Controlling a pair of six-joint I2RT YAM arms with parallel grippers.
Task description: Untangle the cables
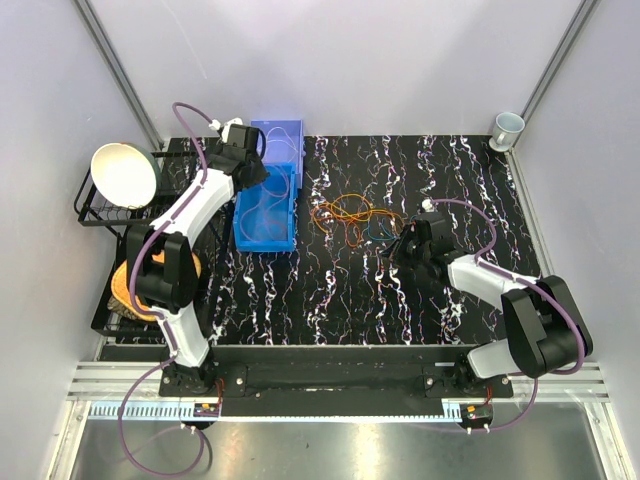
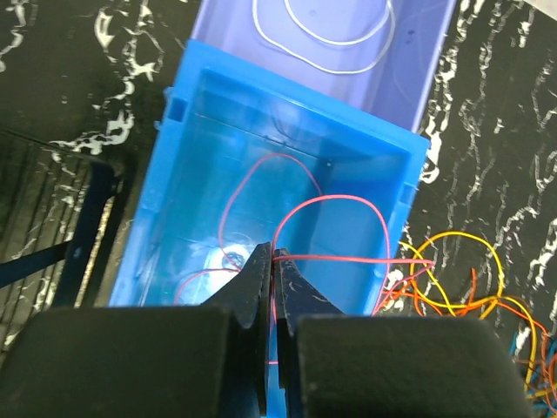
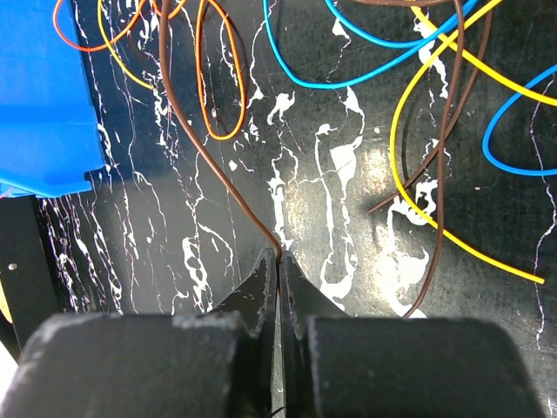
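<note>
Near the far-left corner of the table (image 1: 330, 300), the left gripper (image 2: 271, 258) hangs over the blue bin (image 2: 187, 122), jaws pinched on a red wire (image 2: 335, 200) trailing down into the bin, apart from the cables (image 1: 350, 212), a loose looped bunch mid-table toward the far edge. The right gripper (image 3: 278, 258), nearer them, clamps a brown wire (image 3: 200, 144) running left into the bunch.

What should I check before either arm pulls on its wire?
1. Left pincer shut on the red wire: ok.
2. Red wire clear of the tangle: ok, it hangs down into the blue bin.
3. Right pincer shut on the brown wire: ok.
4. Brown wire clear: not ok, brown crosses the yellow wire.
5. Left arm and right arm apart: ok.
</note>
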